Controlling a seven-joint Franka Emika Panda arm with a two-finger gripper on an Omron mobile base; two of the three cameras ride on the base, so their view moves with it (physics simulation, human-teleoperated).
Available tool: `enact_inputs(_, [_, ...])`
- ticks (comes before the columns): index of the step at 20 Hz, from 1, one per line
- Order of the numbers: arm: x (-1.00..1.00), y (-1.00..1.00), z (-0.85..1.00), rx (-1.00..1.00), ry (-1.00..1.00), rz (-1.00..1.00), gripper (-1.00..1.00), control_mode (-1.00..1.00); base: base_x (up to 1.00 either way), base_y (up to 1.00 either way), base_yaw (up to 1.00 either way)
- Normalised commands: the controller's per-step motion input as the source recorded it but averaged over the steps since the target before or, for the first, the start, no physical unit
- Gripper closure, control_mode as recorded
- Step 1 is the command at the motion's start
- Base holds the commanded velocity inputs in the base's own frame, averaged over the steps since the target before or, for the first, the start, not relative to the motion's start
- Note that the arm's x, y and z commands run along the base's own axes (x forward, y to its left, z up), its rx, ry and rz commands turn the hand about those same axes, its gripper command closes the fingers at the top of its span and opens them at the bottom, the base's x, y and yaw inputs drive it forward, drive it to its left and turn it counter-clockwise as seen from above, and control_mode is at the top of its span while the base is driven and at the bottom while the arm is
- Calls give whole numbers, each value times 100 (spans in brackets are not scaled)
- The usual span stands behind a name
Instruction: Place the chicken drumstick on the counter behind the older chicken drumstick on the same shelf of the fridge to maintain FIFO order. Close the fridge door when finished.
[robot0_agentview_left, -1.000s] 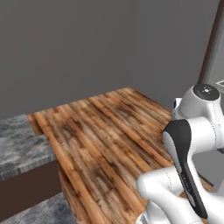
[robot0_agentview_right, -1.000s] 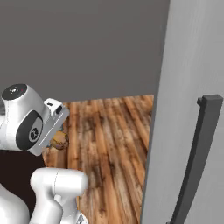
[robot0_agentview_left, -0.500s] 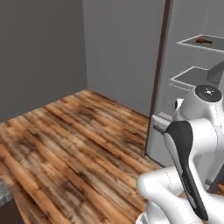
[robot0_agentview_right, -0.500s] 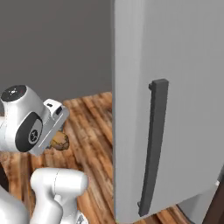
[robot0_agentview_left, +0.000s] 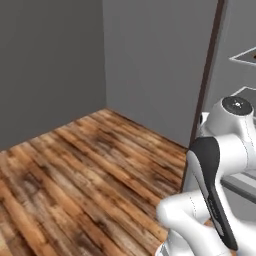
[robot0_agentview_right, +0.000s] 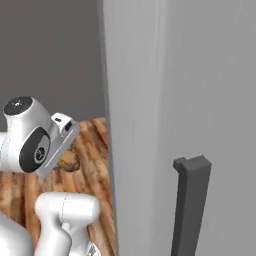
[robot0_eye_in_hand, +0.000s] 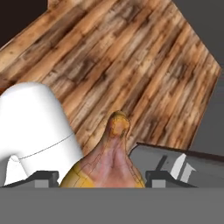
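Note:
The chicken drumstick (robot0_eye_in_hand: 108, 164), golden-brown with its bone end pointing away, sits between my two dark fingertips (robot0_eye_in_hand: 43, 177), so my gripper (robot0_eye_in_hand: 104, 177) is shut on it. From the right base camera the gripper (robot0_agentview_right: 67, 159) hangs beside the arm's white wrist, over the wooden floor, left of the fridge door (robot0_agentview_right: 165, 90). The door's dark bar handle (robot0_agentview_right: 190, 205) rises at the lower right. Pale shelves (robot0_agentview_left: 245, 56) of the fridge's inside peek in at the far right of the left base view. The older drumstick just shows on the upper shelf, at that view's right edge; the counter is out of view.
Wooden plank floor (robot0_agentview_left: 75, 170) spreads below and to the left, bounded by plain grey walls (robot0_agentview_left: 50, 65). A dark vertical edge (robot0_agentview_left: 205, 85) stands just left of the fridge's inside. The fridge door stands close in front of the right base camera.
The whole picture has shifted, so the base has moved: the marbled counter slid out of view and the fridge door now looms much larger. The drumstick stays held.

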Motion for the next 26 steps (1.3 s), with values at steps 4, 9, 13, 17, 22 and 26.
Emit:
enact_inputs(4, [0, 0, 0, 0, 0, 0, 100, 100, 43, 26, -58])
enact_inputs(9, [0, 0, 0, 0, 0, 0, 100, 100, 52, 49, -70])
enact_inputs(13, [0, 0, 0, 0, 0, 0, 100, 100, 58, 54, -70])
enact_inputs(17, [0, 0, 0, 0, 0, 0, 100, 100, 77, 19, -59])
enact_inputs(22, [0, 0, 0, 0, 0, 0, 100, 100, 59, -23, -49])
enact_inputs(26, [0, 0, 0, 0, 0, 0, 100, 100, 77, -5, -48])
